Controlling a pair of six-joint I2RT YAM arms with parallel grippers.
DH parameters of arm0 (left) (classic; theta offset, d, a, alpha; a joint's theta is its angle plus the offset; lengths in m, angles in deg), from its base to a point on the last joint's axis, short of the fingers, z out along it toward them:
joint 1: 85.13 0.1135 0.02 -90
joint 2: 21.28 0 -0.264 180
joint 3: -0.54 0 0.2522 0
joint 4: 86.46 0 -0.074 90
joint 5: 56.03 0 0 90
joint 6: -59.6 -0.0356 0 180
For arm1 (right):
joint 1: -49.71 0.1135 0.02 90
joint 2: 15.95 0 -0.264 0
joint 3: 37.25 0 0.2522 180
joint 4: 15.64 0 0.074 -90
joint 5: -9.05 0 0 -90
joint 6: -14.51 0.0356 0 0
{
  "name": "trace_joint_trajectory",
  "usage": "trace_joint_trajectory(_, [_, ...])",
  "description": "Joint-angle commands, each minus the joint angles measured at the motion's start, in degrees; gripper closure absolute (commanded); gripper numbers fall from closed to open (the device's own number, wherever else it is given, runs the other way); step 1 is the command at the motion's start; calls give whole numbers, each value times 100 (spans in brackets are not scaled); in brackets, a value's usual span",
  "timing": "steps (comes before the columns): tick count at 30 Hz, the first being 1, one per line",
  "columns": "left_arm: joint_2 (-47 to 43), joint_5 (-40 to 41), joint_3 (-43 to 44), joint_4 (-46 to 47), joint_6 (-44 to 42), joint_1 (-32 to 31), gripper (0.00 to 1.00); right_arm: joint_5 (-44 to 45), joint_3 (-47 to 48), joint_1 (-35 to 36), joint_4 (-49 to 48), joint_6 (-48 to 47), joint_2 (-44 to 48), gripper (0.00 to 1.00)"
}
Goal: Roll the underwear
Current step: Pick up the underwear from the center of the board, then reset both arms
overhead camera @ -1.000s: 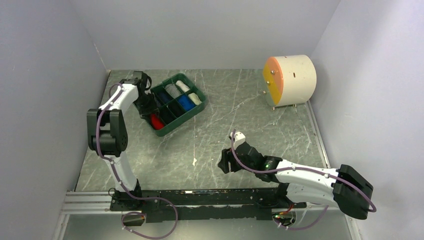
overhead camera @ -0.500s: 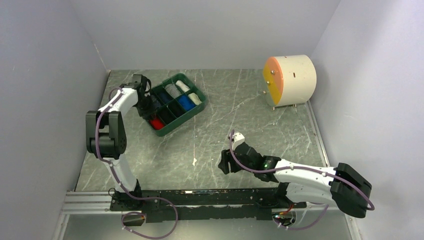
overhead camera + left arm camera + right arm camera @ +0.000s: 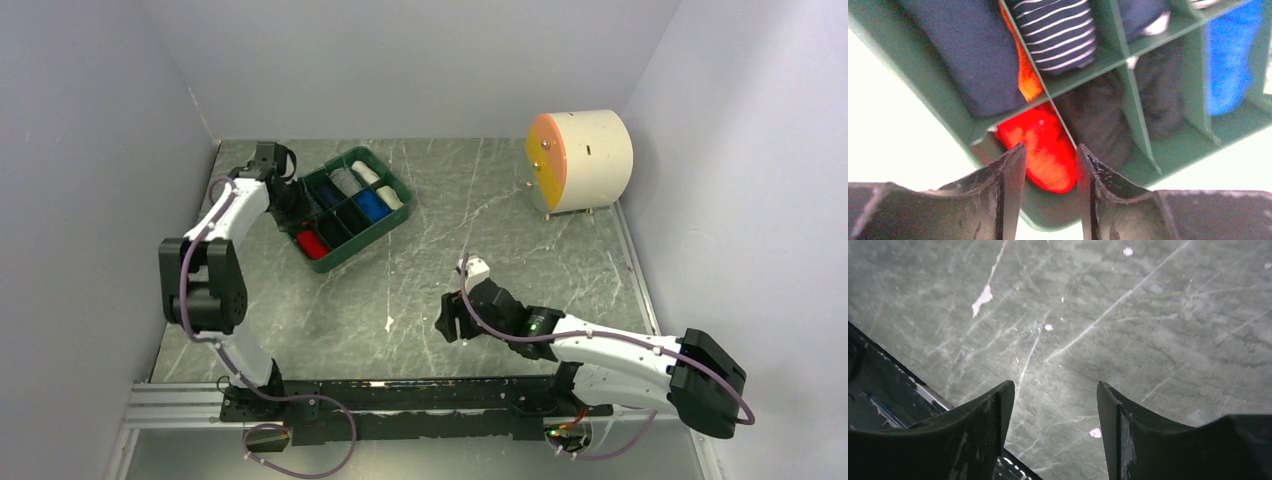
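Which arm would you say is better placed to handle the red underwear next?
Left: the left hand hovers directly over the red underwear in the green tray; the right hand hangs over bare table, far off.

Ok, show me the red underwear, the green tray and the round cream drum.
red underwear [image 3: 1035, 132], left wrist view, middle of the red cloth.
green tray [image 3: 371, 240], top external view, on its near rim.
cream drum [image 3: 595, 150], top external view, on its curved side.
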State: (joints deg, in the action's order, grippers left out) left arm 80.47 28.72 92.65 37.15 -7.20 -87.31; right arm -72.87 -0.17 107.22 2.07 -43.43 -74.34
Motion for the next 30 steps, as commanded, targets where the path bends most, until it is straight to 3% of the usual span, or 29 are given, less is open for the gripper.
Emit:
trace_joint_trajectory(1, [-971,-489,185,320,-81,-7,51,396,630,4,236,-261,75,35])
trace_joint_trajectory(6, [-1919,-776,-280,692,-112,-101,40,697,1137,2,644,-448,159,33])
trace_joint_trajectory(9, [-2434,-349,-605,752,-113,-428,36,1047,1351,-2,821,-498,322,29])
trace_joint_trajectory(13, [-3036,100,-859,965,-217,-920,22,1902,1704,1,1108,-405,610,12])
trace_joint_trajectory(16, [-3435,412,-961,1127,-405,-1341,4,2302,2021,3,1133,-606,762,4])
trace_joint_trajectory(23, [-4273,1291,-1221,1488,-987,-2323,4,2598,3230,-10,1363,-1314,553,0])
trace_joint_trajectory(30, [-4647,2660,-1362,1444,-1859,-3305,4,1849,4241,-10,1529,-1663,0,0])
